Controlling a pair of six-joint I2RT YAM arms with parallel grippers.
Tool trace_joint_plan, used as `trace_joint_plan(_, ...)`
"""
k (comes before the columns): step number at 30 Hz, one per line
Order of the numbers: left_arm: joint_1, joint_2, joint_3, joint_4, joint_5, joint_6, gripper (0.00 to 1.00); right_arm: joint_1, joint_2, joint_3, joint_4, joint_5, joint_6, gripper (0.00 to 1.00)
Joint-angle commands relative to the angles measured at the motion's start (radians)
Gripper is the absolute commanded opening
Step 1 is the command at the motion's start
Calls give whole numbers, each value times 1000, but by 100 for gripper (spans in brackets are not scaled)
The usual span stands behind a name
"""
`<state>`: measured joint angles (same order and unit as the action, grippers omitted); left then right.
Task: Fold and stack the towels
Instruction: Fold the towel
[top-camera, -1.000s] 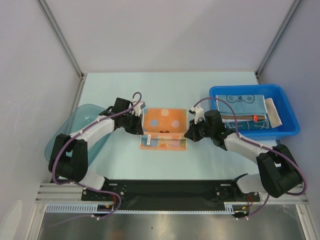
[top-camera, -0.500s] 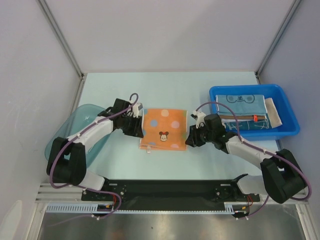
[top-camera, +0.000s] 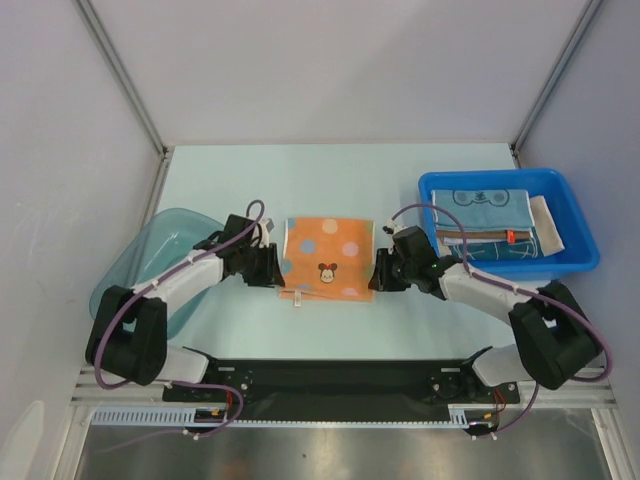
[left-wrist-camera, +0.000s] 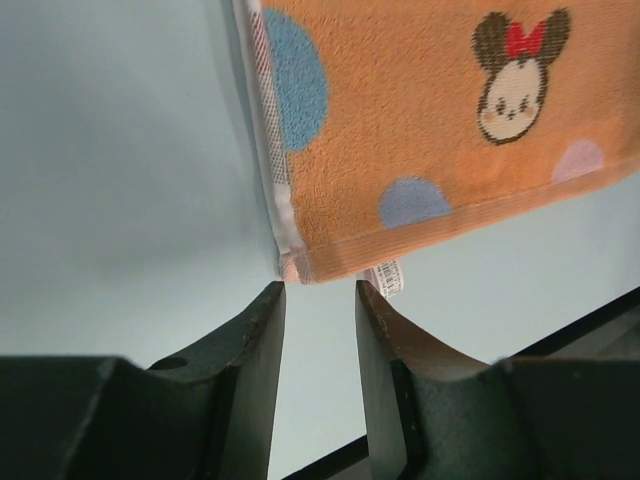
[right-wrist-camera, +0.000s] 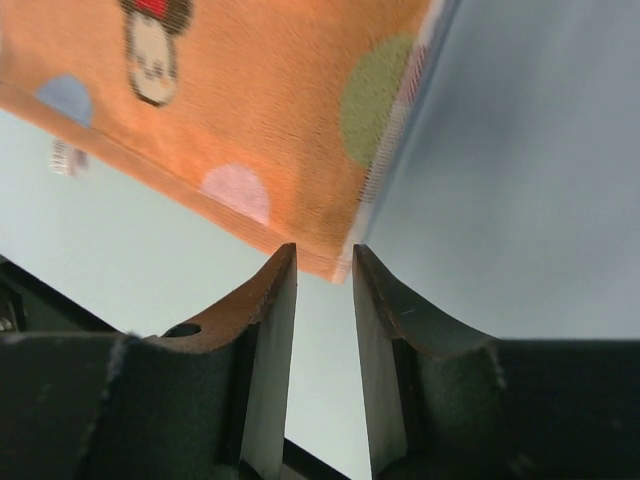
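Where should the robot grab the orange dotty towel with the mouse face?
Probably at its two near corners, coming in low from the near side. The orange dotted cloth towel lies flat on the table, so only edges offer something to pinch. The left gripper and right gripper sit open, one at each near corner.

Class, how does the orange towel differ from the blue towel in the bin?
The orange towel lies alone on the table; the blue towel shares the blue bin with other towels. The orange towel shows coloured dots and a mouse face; the blue towel, a dark line drawing. Both lie flat.
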<state>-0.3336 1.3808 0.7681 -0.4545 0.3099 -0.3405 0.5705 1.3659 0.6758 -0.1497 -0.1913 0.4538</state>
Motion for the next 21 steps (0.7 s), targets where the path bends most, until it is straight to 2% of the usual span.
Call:
trace_joint_plan(1,-8,21,-29,96,9,-61,39,22,76,30,22,38,43,33)
trace_joint_plan(7,-13,31,-52,135,21,-81,40,45,114,27,29,53,34,32)
trace_joint_plan(12,-21,55,-66,122,-35,-86,40,52,113,28,19,70,20,31)
trace_joint_plan(18,-30,67,-67,152,-8,-115,40,54,111,25,22,69,13,31)
trace_joint_plan(21,-31,77,-67,140,-31,-111,37,55,110,24,19,72,6,31)
